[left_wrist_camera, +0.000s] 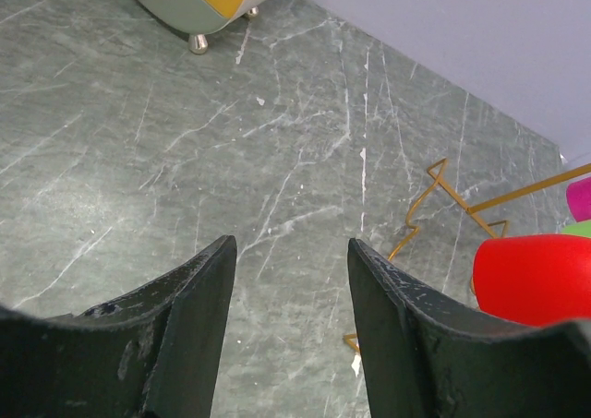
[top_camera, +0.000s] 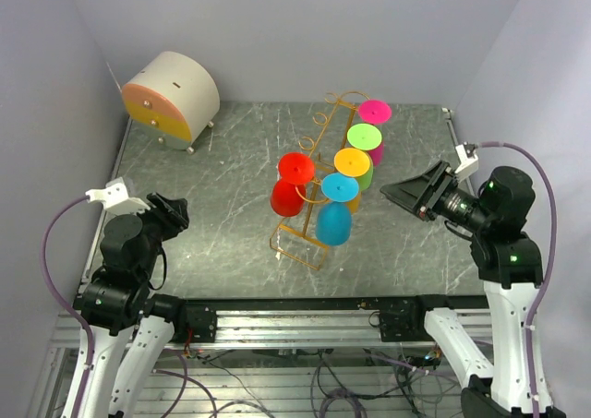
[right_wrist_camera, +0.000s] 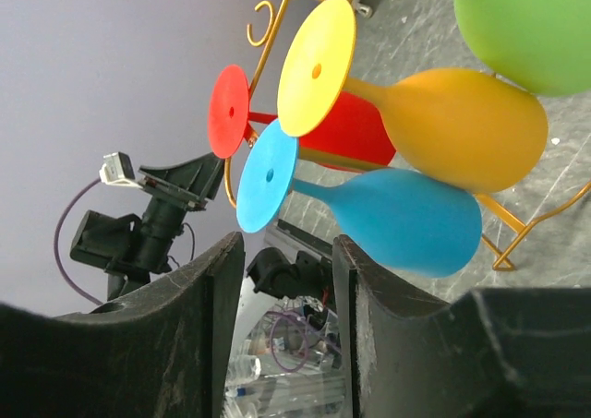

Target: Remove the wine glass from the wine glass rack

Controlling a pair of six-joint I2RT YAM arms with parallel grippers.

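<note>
Wine glass rack [top_camera: 317, 146] holds five colored wine glasses [top_camera: 332, 222]; right fingers [right_wrist_camera: 203, 344] gape nearby.

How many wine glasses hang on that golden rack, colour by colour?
red glass: 1
blue glass: 1
yellow glass: 1
green glass: 1
pink glass: 1
Total: 5

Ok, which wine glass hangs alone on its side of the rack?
The red glass: it alone hangs on the rack's side toward the left arm. The blue, yellow, green and magenta ones hang toward the right arm.
</note>
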